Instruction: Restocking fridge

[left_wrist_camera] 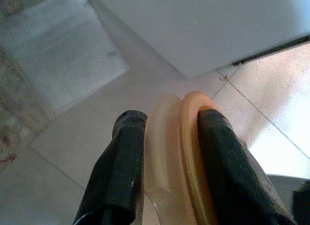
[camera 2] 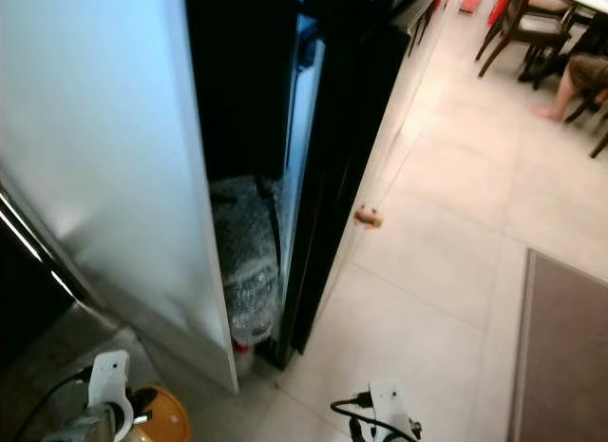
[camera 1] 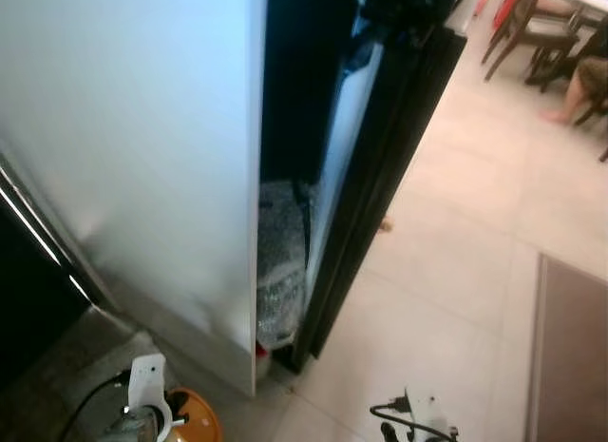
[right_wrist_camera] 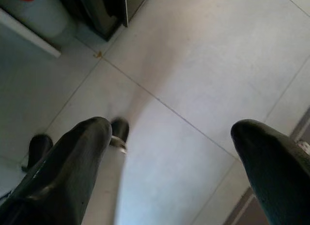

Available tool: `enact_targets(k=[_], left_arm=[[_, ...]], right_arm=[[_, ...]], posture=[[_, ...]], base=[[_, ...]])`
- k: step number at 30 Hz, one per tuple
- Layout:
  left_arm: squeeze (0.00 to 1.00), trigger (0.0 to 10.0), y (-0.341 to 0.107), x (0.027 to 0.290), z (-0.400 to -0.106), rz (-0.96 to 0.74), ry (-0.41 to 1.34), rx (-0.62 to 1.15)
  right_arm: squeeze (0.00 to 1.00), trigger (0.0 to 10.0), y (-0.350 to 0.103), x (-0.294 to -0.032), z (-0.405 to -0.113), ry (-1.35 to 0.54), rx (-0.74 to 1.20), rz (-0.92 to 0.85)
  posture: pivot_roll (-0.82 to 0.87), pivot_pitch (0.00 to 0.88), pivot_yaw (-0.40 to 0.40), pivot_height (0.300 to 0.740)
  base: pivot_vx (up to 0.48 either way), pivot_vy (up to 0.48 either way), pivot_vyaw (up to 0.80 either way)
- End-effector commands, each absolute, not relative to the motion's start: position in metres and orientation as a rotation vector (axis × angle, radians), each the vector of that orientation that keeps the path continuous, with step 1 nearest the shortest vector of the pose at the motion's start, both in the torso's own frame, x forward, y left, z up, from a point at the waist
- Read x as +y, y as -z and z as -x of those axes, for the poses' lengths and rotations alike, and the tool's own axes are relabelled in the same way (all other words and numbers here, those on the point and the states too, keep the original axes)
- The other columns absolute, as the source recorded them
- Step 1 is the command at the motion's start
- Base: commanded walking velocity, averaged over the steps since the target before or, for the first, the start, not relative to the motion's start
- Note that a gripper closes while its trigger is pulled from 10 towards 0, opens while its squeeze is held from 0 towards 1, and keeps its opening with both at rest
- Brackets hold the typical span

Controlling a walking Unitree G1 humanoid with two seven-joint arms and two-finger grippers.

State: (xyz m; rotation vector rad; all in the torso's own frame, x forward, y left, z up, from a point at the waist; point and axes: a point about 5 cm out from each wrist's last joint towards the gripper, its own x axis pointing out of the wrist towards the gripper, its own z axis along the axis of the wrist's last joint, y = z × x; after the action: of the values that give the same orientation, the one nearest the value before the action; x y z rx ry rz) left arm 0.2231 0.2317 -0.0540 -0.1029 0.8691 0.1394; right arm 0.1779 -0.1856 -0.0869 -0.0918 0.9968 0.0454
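The left end effector [left_wrist_camera: 167, 152], clamped on an orange lidded container [left_wrist_camera: 181, 157], sits near-left of the fridge's dark opening [camera 1: 285, 109]; the right end effector [right_wrist_camera: 169, 152] hangs spread apart.

Fridge door [camera 1: 133, 157] smooth, satiny metal; floor tiles [camera 1: 456, 271] matt; orange lid [left_wrist_camera: 193, 157] glossy plastic.

Robot: white wrist brackets w/ black cables, left gripper [left_wrist_camera: 169, 152] & right gripper [right_wrist_camera: 174, 152] black, rounded.
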Motion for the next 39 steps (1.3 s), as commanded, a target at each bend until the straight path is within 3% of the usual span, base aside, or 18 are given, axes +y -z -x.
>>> enact_targets(k=[1, 15, 34, 37, 39], left_arm=[[0.00, 10.0, 0.057, 0.223, -0.222, 0.108, -0.112, 0.882], [0.00, 10.0, 0.057, 0.223, -0.222, 0.106, -0.112, 0.889], [0.00, 10.0, 0.057, 0.224, -0.222, 0.090, -0.087, 0.897], [0.00, 10.0, 0.056, 0.224, -0.223, 0.084, -0.078, 0.897], [0.00, 10.0, 0.056, 0.223, -0.223, 0.083, -0.077, 0.898]], right_arm=[[0.00, 10.0, 0.090, -0.192, -0.169, -0.026, 1.026, 0.091], [0.00, 10.0, 0.090, -0.192, -0.170, -0.013, 1.014, 0.092], [0.00, 10.0, 0.072, -0.196, -0.184, 0.148, 0.687, 0.110], [0.00, 10.0, 0.013, -0.221, -0.226, 0.103, 0.176, 0.485], [0.00, 10.0, 0.002, -0.223, -0.232, 0.083, 0.093, 0.541]], posture=[[0.05, 0.053, -0.079, 0.740], [0.04, 0.054, -0.075, 0.740], [-0.07, 0.028, -0.055, 0.740], [-0.08, 0.014, -0.053, 0.740], [-0.09, 0.007, -0.055, 0.740]], base=[[0.000, 0.000, 0.00], [0.000, 0.000, 0.00], [0.000, 0.000, 0.00], [0.000, 0.000, 0.00], [0.000, 0.000, 0.00]])
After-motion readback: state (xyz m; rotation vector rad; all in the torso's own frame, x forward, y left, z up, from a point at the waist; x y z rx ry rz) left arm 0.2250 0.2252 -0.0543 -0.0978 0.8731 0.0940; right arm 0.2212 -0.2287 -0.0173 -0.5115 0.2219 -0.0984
